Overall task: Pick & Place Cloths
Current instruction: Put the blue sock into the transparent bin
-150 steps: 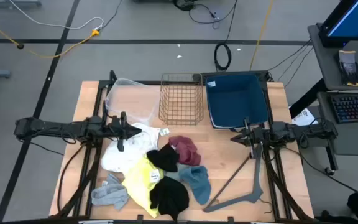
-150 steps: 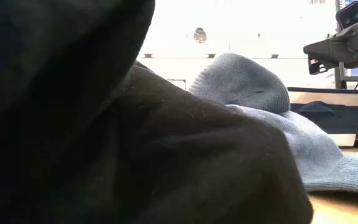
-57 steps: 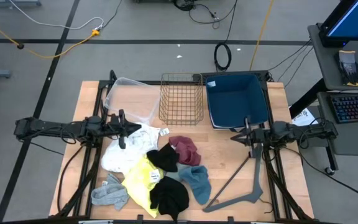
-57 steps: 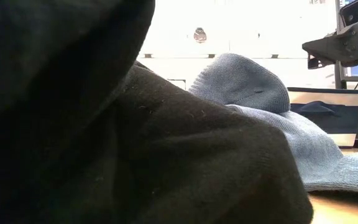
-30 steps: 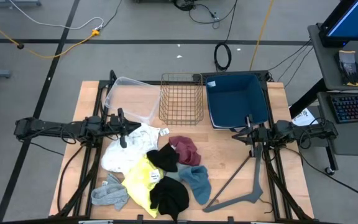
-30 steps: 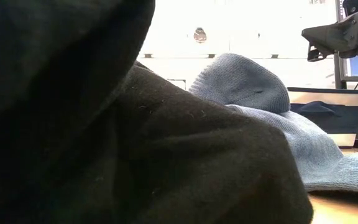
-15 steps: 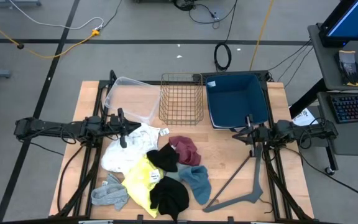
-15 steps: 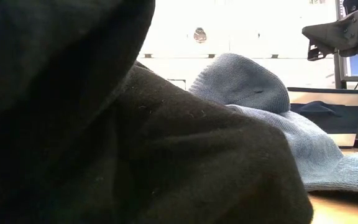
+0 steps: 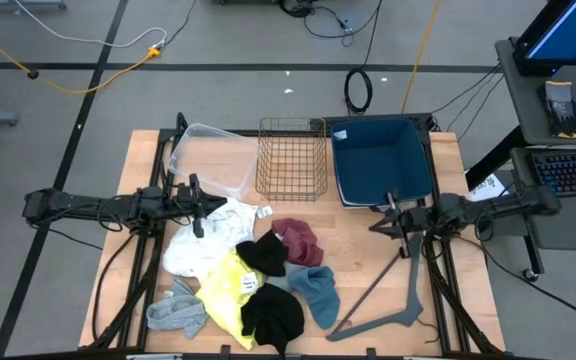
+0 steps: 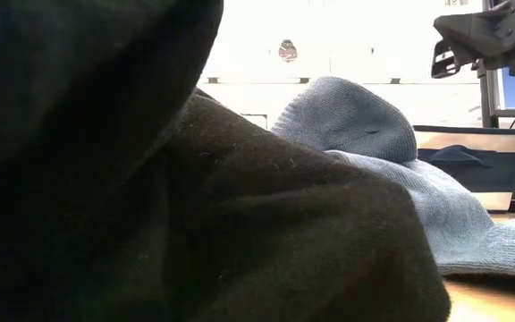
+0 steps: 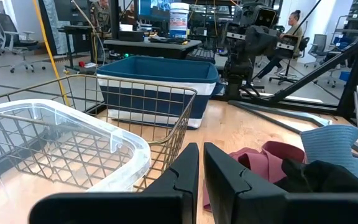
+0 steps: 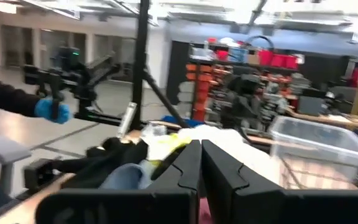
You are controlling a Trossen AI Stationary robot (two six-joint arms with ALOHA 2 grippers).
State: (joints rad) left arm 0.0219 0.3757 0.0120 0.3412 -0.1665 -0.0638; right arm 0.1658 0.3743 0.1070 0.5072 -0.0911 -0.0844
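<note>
The cloths lie heaped on the table's near middle: white, yellow, two black, maroon, teal-blue and grey. My left gripper hovers shut over the white cloth's far edge, its fingers nearly together. My right gripper is shut and stands in the air by the blue bin's near edge, high in the low view. In the low view a black cloth fills the foreground, with the teal-blue one behind it.
Along the far edge stand a clear plastic tub, a wire basket and a blue bin. A grey clothes hanger lies on the table's near right. A person's blue-gloved hand shows beyond the table.
My right gripper has risen and moved a little, staying shut. The left arm and the cloths have kept still.
</note>
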